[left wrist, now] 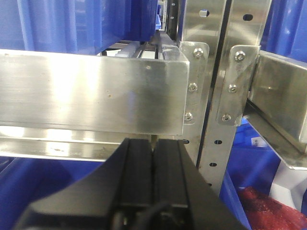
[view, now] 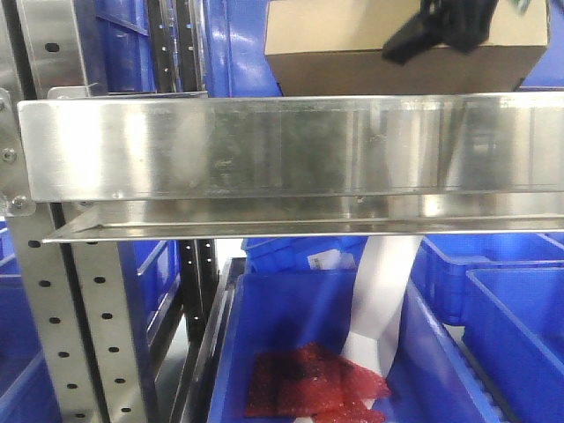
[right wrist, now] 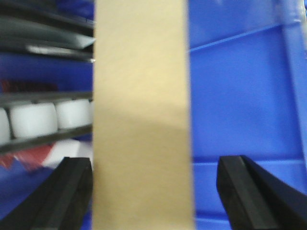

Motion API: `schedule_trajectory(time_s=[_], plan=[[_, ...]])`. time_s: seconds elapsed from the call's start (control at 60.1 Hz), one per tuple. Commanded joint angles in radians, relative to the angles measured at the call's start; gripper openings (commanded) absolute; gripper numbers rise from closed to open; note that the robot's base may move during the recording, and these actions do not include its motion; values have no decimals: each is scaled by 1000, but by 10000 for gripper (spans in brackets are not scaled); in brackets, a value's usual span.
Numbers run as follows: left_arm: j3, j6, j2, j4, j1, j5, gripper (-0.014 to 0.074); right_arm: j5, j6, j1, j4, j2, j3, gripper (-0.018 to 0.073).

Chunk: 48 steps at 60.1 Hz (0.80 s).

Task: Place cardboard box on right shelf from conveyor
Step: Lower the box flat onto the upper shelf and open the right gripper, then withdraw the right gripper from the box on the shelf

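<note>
Slim tan corrugated cardboard box [view: 352, 53] is seen on the shiny stainless steel shelf tier [view: 291, 145], behind its broad reflective front lip. Right tool [right wrist: 153, 196] is spread wide: box sits between the black fingers [right wrist: 72, 191], apart from the far-side finger; contact on the near side cannot be told. Left tool [left wrist: 152, 167] is pressed together on nothing, just below the neighbouring steel lip [left wrist: 91, 91]. Blue plastic bins [view: 326, 352] are seen under the shelf.
</note>
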State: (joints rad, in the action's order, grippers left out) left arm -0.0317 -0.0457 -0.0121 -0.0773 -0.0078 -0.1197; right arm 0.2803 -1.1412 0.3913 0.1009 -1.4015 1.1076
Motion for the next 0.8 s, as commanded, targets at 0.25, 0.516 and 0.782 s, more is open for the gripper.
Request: schedule_trajectory(time_s=[0.25, 0.516, 0.782], plan=[[-8, 0, -15, -6, -5, 87, -116, -51, 569, -3, 45, 226, -35, 594], [-8, 0, -15, -6, -5, 87, -116, -202, 1094, -3, -42, 484, -293, 216], [-8, 0, -15, -6, -5, 87, -116, -244, 1183, -3, -53, 724, -470, 50]])
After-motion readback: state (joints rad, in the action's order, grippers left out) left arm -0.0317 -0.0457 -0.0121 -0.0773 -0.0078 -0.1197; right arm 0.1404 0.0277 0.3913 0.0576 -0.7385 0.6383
